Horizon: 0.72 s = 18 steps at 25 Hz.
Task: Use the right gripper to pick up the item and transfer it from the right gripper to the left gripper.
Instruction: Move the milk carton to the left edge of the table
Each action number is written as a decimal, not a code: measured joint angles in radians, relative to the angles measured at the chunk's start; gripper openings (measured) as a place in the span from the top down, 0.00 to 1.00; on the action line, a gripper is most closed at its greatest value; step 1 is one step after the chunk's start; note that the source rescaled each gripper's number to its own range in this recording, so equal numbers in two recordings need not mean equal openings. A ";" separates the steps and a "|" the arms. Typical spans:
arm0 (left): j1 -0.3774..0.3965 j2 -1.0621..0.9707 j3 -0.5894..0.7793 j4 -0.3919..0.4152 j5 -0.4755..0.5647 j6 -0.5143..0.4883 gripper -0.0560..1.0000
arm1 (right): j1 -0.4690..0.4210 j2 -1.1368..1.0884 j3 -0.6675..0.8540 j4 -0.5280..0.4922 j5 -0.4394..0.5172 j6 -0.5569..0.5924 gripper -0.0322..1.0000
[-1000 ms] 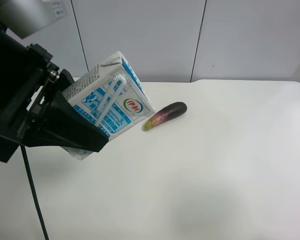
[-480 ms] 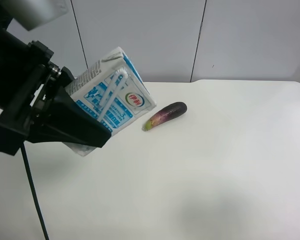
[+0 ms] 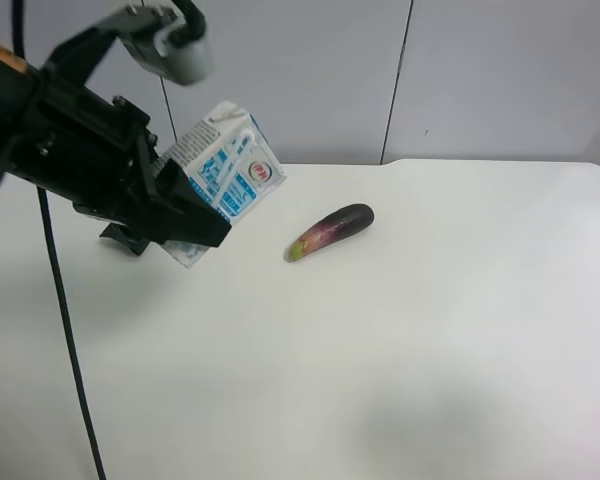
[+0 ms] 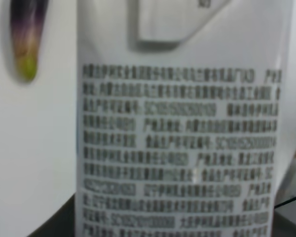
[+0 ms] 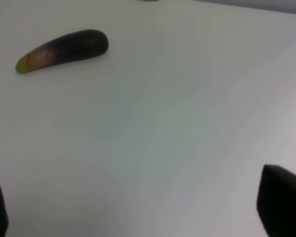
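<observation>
The item [image 3: 223, 170] | clamped between the jaws of the left gripper [image 3: 185, 215] over the table's [image 3: 430, 330] far left | long axis tilted, flat top raised rightward toward the eggplant [image 3: 330, 231] | right gripper [image 5: 138, 212] jaws spread apart, nothing held | handover judged done.

The drink carton [image 3: 225, 170], white with blue printing and a flat top, hangs tilted in the air above the bench [image 3: 430, 350]. The left gripper [image 3: 187, 222] has its black fingers clamped on the carton's lower part. One panel (dense small black print) fills the left wrist view. The right gripper [image 5: 138, 205] has its dark fingers spread wide, with nothing between them.
</observation>
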 joint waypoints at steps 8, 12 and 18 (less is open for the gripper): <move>0.000 0.151 0.000 0.216 -0.128 -0.217 0.95 | 0.000 0.000 0.000 0.000 -0.001 0.001 0.00; 0.000 0.229 0.000 0.354 -0.149 -0.365 0.95 | 0.000 0.000 0.000 0.000 -0.001 0.000 0.00; 0.000 0.334 0.000 0.602 -0.159 -0.603 0.95 | 0.000 0.000 0.000 0.000 -0.003 0.000 0.00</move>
